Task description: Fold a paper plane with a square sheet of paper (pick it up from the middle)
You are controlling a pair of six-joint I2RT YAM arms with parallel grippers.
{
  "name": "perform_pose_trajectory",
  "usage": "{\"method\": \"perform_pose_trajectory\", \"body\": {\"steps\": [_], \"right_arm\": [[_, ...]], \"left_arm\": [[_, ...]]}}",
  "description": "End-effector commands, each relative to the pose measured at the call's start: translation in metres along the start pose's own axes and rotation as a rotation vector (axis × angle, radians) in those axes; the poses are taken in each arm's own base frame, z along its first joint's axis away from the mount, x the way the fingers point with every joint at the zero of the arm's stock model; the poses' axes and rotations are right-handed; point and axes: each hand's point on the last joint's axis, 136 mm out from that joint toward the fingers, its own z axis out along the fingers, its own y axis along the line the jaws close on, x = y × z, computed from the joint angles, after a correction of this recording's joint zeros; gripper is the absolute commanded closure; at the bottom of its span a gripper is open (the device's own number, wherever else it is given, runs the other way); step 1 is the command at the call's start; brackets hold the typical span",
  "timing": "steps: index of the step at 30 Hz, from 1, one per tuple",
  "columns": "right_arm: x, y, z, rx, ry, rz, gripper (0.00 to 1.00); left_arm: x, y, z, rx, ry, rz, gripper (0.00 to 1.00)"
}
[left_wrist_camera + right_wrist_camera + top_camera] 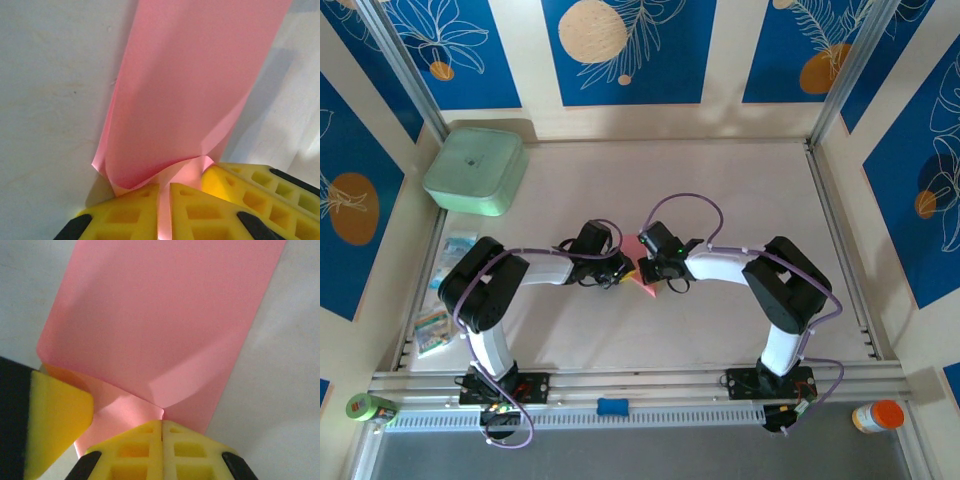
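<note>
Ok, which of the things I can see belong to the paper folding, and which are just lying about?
In the job:
pink sheet of paper, pinched by the left gripper and the right gripper

Lying about:
mint-green box
printed packets
orange-capped jar
small blue block
green cylinder

From above we see little of the sheet [646, 284] — the left gripper [624, 269] and right gripper [644, 268] cover its middle. In both wrist views its far end runs off the top edge — its near fold vanishes between fingers [132, 212].
</note>
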Motion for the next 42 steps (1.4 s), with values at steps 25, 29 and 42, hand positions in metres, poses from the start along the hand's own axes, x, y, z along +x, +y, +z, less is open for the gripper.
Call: {"method": "perform_pose_trajectory", "body": {"steps": [25,29,42], "right_arm": [[0.039,0.062,-0.058,-0.438,0.270,0.130,0.93],[0.041,0.054,-0.045,-0.382,0.280,0.150,0.94],[0.039,0.042,-0.027,-0.344,0.288,0.195,0.95]], "left_arm": [[0.002,0.013,0.006,-0.071,0.010,-0.005,0.86],[0.002,0.012,0.006,-0.069,0.013,-0.005,0.86],[0.003,0.011,0.007,-0.063,0.018,-0.001,0.86]]}}
